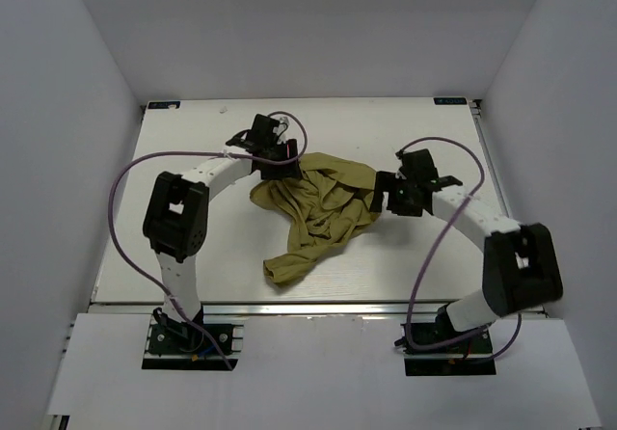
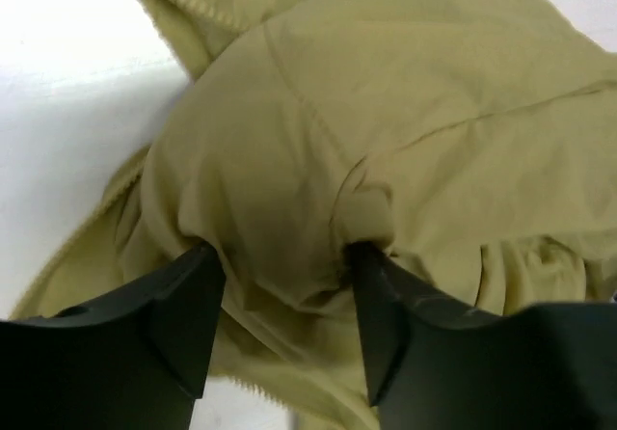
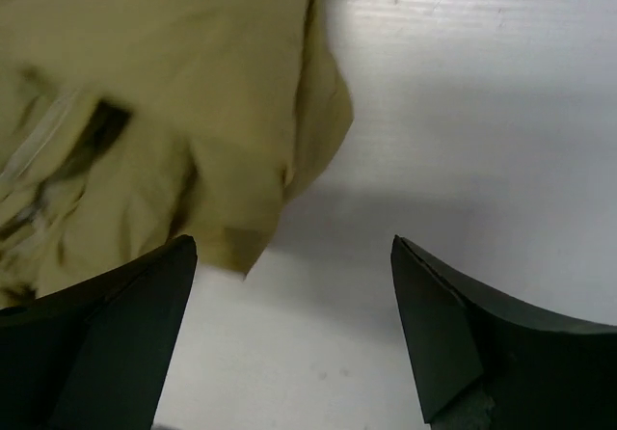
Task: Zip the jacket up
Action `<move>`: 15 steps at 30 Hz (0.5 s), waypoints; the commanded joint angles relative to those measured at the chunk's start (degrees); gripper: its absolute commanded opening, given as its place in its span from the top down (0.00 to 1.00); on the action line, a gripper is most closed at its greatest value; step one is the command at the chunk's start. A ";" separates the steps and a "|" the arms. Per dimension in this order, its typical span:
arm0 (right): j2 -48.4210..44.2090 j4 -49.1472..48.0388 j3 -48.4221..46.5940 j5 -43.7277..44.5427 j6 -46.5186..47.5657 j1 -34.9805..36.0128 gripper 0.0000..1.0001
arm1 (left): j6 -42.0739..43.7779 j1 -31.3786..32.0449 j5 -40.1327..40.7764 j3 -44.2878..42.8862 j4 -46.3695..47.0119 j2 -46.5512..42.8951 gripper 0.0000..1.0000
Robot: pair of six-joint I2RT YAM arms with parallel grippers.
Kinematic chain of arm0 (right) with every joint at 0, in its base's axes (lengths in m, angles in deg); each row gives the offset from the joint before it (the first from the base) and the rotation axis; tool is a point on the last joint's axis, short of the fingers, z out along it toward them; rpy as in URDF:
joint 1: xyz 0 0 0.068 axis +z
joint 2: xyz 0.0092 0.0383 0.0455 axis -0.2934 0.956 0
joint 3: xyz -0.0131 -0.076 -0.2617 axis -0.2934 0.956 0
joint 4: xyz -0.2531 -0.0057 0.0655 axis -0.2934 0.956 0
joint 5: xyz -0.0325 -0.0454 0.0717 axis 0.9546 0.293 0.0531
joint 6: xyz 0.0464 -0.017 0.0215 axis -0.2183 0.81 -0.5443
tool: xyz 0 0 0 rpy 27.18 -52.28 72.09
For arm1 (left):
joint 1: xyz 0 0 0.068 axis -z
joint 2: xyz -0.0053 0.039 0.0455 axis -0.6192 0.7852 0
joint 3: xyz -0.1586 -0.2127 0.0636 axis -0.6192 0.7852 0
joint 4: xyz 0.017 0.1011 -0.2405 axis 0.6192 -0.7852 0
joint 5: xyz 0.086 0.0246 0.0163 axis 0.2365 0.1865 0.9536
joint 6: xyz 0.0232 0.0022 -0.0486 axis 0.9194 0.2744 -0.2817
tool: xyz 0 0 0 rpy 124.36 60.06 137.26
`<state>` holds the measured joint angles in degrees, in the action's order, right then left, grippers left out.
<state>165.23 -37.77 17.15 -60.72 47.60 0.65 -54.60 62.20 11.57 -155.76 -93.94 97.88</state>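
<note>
Nearest the arm bases, a narrow end of the jacket (image 1: 318, 203) trails toward the front edge of the desk (image 1: 193, 256) and lies flat on the white surface. Behind that, the olive garment sits bunched in a crumpled heap around the middle of the desk, between the two arms, with its folds running in every direction and its front not laid out.

At the heap's right edge is the right end effector (image 1: 384, 199). It is released, with its dark fingers (image 3: 116, 334) spread wide. In the right wrist view, bare desk fills most of the gap. A loose flap of fabric hangs just beside the left-hand finger, and nothing is clamped.

Farther back, at the heap's far-left corner, the left end effector (image 1: 281, 158) is down on the cloth. In its wrist view, the two fingers (image 2: 174, 314) stand apart and press into a rounded mound of fabric that fills the space between them, creased at both tips. I cannot tell whether they truly pinch it. Beyond that mound, a toothed edge (image 2: 193, 1) of the jacket curls over the white desk.
</note>
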 commanded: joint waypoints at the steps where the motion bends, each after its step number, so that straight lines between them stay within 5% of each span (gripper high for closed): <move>1: 7.53 -6.31 -5.68 8.05 -2.22 0.39 0.16 | 0.55 0.40 -1.05 -5.13 2.03 1.21 0.38; 3: 10.78 -9.74 -8.04 7.97 -1.70 0.39 0.37 | 0.55 0.40 -0.96 -7.67 1.94 3.40 0.58; 4: 13.41 -9.83 -9.45 7.53 -1.61 0.39 0.52 | 0.64 0.40 -0.70 -8.55 1.68 4.02 0.83; 5: 14.31 -9.57 -10.69 7.96 -1.35 0.39 0.82 | 0.64 0.40 -0.09 -9.34 1.42 4.47 0.98; 6: 15.10 -10.09 -12.44 7.71 -1.00 0.39 0.97 | 0.81 0.40 0.09 -10.57 0.89 4.56 1.00; 11: 9.15 -13.17 -14.74 8.05 2.34 0.48 1.00 | 2.31 0.40 -1.05 -8.74 3.70 -2.98 1.00; 15: -4.18 -13.96 -16.76 6.84 7.61 0.48 1.00 | 3.01 0.40 -1.40 -4.62 6.42 -15.98 1.00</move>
<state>171.55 -46.58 4.89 -53.92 50.55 1.00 -52.85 62.38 11.13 -161.08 -91.97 95.38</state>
